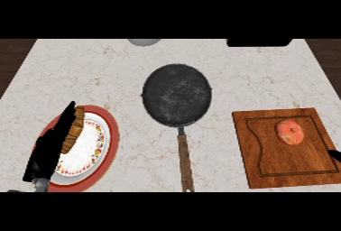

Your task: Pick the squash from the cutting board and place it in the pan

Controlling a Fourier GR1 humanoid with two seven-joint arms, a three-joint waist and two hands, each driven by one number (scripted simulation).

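black and straight-fingered, the left hand (52, 144) rises from the lower left, fingers held together and extended, holding nothing; its fingertips point up toward the far edge of the counter (266, 72). under and just right of those fingers lies a white plate (90, 151) with a flowered rim on a red mat (113, 131), and the hand covers the plate's left part. a brown ridged item (76, 126) sits on the plate right against the fingers; what it is cannot be told. further right of the fingers, a dark pan (177, 94) rests on the counter, its brown handle (184, 158) running down toward the lower edge. right again is the wooden cutting board (266, 153), with the pinkish-orange squash (290, 131) lying on its upper part, well apart from the left fingers. at the far right edge only a small black tip of the right hand (335, 154) shows, beside the board; whether its fingers are open or curled cannot be told. a pale round object (144, 41) is cut off at the far edge.
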